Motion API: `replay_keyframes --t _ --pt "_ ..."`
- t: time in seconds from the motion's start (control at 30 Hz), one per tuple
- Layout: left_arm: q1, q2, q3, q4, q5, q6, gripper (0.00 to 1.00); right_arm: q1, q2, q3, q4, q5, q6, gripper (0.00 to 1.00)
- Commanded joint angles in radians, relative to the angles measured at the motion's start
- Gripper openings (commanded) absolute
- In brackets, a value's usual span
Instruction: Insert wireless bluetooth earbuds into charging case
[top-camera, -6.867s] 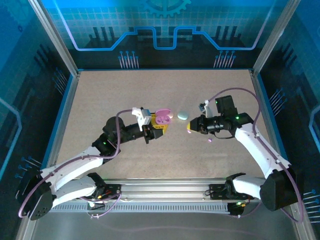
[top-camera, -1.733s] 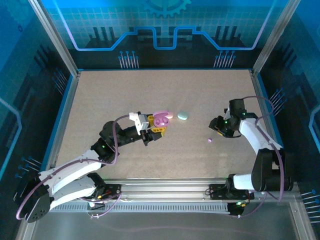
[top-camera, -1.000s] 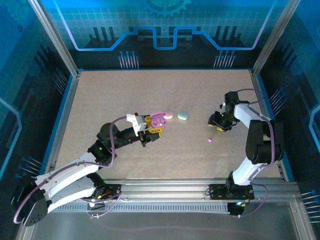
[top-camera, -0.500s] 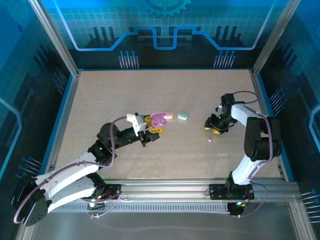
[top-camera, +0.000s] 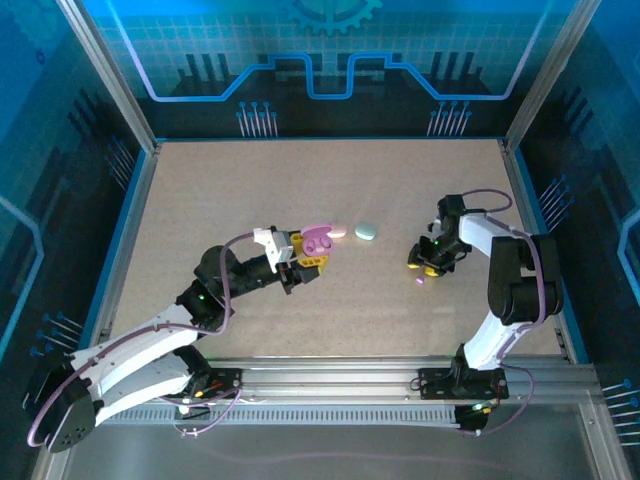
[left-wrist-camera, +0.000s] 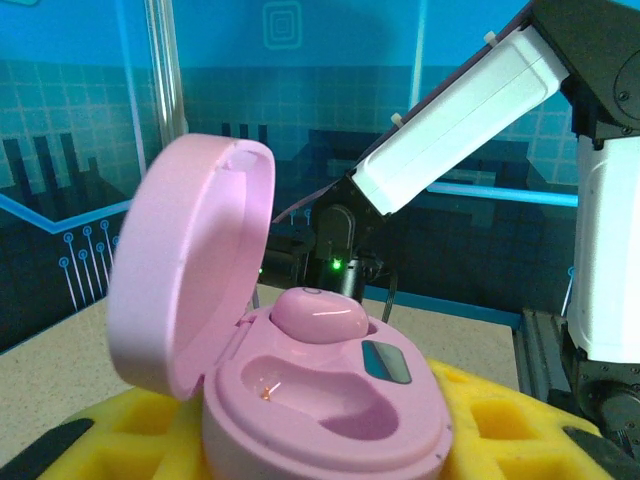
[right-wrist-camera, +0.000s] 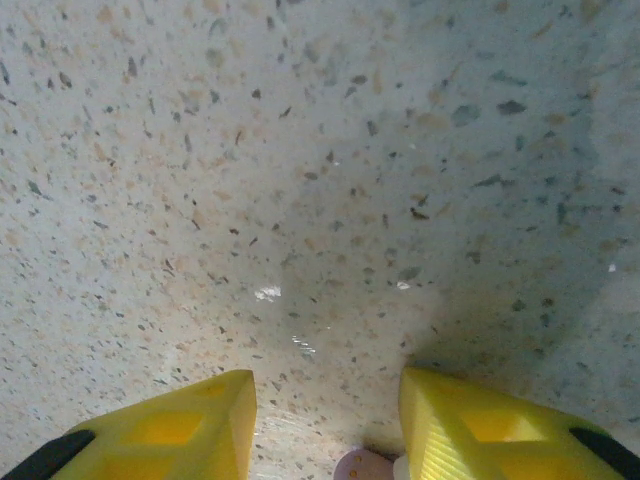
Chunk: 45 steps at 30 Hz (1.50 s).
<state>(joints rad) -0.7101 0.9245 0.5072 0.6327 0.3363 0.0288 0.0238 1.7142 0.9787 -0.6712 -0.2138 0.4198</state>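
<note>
Left fingers (left-wrist-camera: 480, 420) clenched on the open pink charging case (left-wrist-camera: 330, 410), one pink earbud (left-wrist-camera: 318, 315) sitting inside, right fingers (right-wrist-camera: 170, 425) spread apart low over the speckled surface (right-wrist-camera: 300, 150), tiny purple earbud (right-wrist-camera: 362, 466) lying between their tips, small teal case (top-camera: 367, 231) farther back

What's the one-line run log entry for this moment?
left end effector: shut on open pink case, one earbud seated, one socket empty | right end effector: open, low over table, loose purple earbud between its fingers
</note>
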Motion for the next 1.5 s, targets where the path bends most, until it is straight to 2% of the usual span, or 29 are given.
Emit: replay_keyframes --t 0.0,0.43,0.73,1.0,1.47 --pt "-0.008 -0.003 -0.009 0.019 -0.008 0.007 0.27 0.033 -0.036 -0.039 -0.066 -0.013 0.029 0.44" --pt "-0.008 0.002 -0.007 0.021 -0.009 0.006 0.27 0.090 -0.062 -0.037 -0.108 0.055 0.054 0.44" --pt "-0.008 0.005 -0.005 0.022 -0.008 0.003 0.27 0.115 -0.010 0.013 -0.132 0.137 0.031 0.37" --pt "-0.008 0.005 -0.004 0.019 -0.008 0.001 0.27 0.131 0.018 0.031 -0.137 0.159 0.026 0.29" --pt "-0.008 0.005 -0.001 0.015 -0.006 0.000 0.27 0.147 0.050 0.048 -0.154 0.178 0.026 0.25"
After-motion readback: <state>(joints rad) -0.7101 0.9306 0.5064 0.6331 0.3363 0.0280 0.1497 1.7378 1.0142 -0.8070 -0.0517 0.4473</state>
